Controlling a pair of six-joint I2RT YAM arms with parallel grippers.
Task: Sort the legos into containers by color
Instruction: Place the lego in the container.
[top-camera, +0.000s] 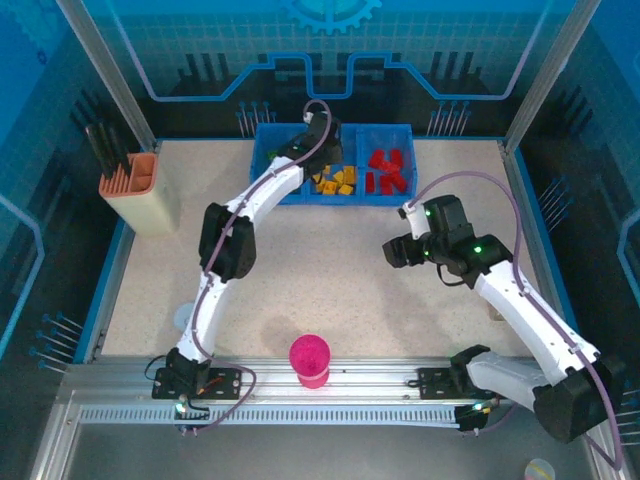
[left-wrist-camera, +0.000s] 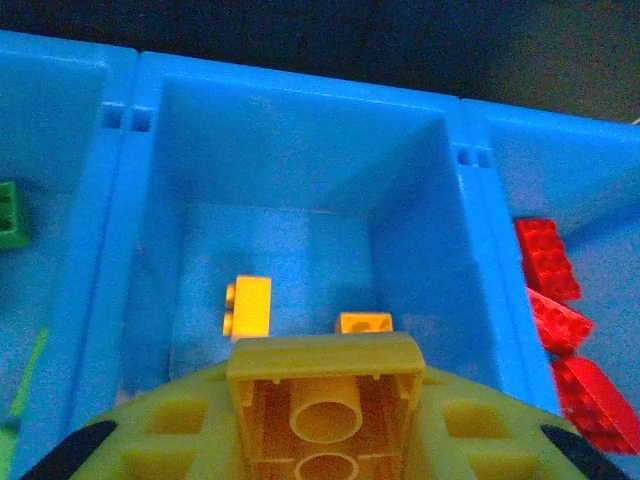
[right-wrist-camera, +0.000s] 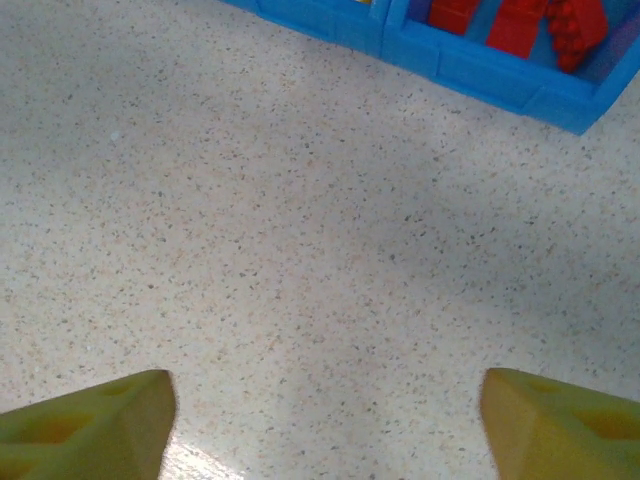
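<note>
Yellow brick being delivered to the middle compartment.
Top view: left gripper (top-camera: 306, 138) is hanging over the blue tray (top-camera: 400, 127). Left wrist: jaws are clamping a yellow brick (left-wrist-camera: 325, 400) above the middle compartment (left-wrist-camera: 300, 150); letting go looks next. Right wrist: right gripper (right-wrist-camera: 325, 420) is gaping wide, empty, over the table (right-wrist-camera: 300, 230).

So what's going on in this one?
The left gripper is shut on a yellow brick, holding it over the middle blue compartment, where other yellow bricks lie. Red bricks sit in the right compartment. The right gripper hangs open above the table, holding nothing.
</note>
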